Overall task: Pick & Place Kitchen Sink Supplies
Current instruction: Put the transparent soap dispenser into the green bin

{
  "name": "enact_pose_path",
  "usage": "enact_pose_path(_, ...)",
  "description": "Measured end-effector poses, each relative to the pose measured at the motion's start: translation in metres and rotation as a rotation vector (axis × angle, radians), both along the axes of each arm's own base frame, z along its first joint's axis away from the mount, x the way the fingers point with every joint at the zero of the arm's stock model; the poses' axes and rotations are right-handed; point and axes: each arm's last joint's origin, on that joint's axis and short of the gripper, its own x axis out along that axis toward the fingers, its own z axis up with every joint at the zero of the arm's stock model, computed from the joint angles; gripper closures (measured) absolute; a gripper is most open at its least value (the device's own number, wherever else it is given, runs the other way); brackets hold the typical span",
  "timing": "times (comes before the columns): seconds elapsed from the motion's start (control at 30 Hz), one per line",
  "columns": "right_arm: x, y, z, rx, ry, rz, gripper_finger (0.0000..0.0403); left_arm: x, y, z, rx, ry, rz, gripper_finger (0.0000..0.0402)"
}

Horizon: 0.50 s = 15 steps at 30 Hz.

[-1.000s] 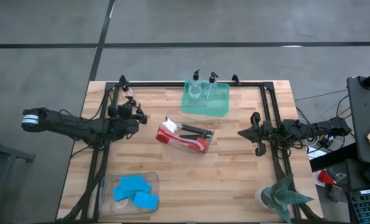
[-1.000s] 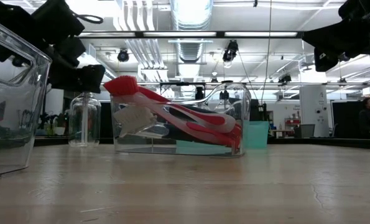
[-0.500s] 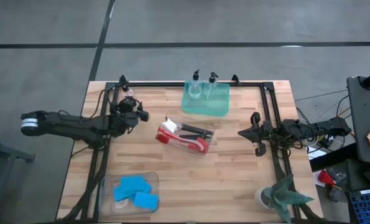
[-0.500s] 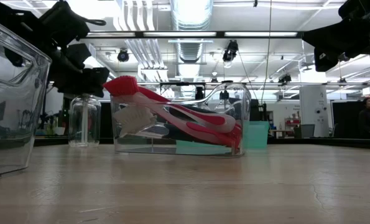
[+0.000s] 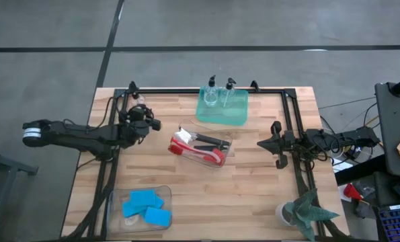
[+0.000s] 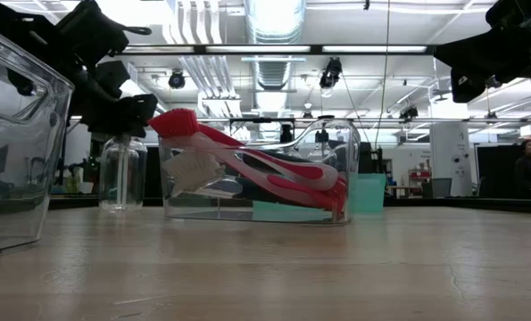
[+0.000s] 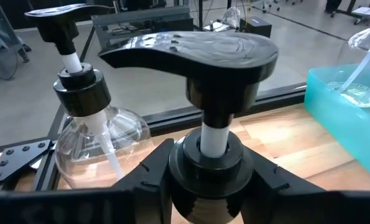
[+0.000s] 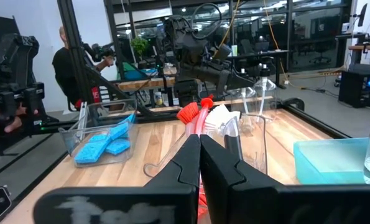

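Two clear pump bottles with black tops stand on the table near its far left corner. My left gripper is part open around the nearer pump bottle; its fingers stand on either side of the bottle's neck. The second pump bottle stands just behind it. In the low view one bottle body rests on its base under the gripper. My right gripper waits shut by the table's right side. My left gripper has the nearer pump bottle's black collar, just under the pump head, between its two fingers. The fingers come roughly level from the table's near left. The bottle stands upright with its base on the table.
A clear bin with red and black dish brushes lies mid-table. A green tray holding two more pump bottles sits at the far edge. A clear bin with blue sponges is near left, a potted plant near right. A black frame rail runs along the edges.
My left gripper has moved a little toward the table's far edge, up to the pump bottles at the far left, and now sits around the nearer one's neck. The bottles have stayed in place.
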Motion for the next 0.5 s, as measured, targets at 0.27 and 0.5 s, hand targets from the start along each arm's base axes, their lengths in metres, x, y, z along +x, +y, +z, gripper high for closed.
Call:
enact_pose_path(0.27, 0.000, 0.000, 0.000, 0.001, 0.000, 0.000, 0.0394, 0.004, 0.001, 0.006, 0.033, -0.021, -0.017, 0.0269)
enact_pose_path(0.5, 0.000, 0.000, 0.000, 0.000, 0.000, 0.000, 0.0394, 0.007, 0.001, 0.015, 0.060, -0.043, -0.049, 0.0280)
